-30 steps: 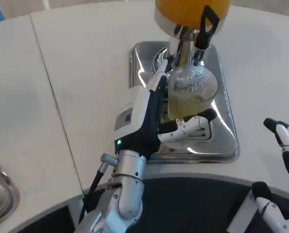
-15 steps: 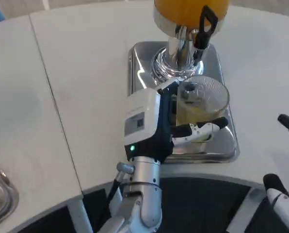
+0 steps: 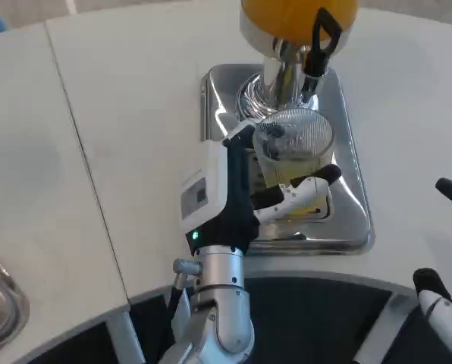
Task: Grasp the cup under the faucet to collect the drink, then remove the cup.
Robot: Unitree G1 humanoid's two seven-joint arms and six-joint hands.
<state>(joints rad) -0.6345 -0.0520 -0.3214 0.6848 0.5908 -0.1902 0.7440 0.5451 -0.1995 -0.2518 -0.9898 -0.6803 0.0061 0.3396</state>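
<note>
Here the left hand (image 3: 245, 189) grips the cup (image 3: 293, 152), upright, mouth facing up.

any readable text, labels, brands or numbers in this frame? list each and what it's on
No text can be read here.
Grey label patch on the white back of the left hand: too small and blurred to read.
Clear cup it grips, orange drink dispenser and steel drip tray: no print visible.
</note>
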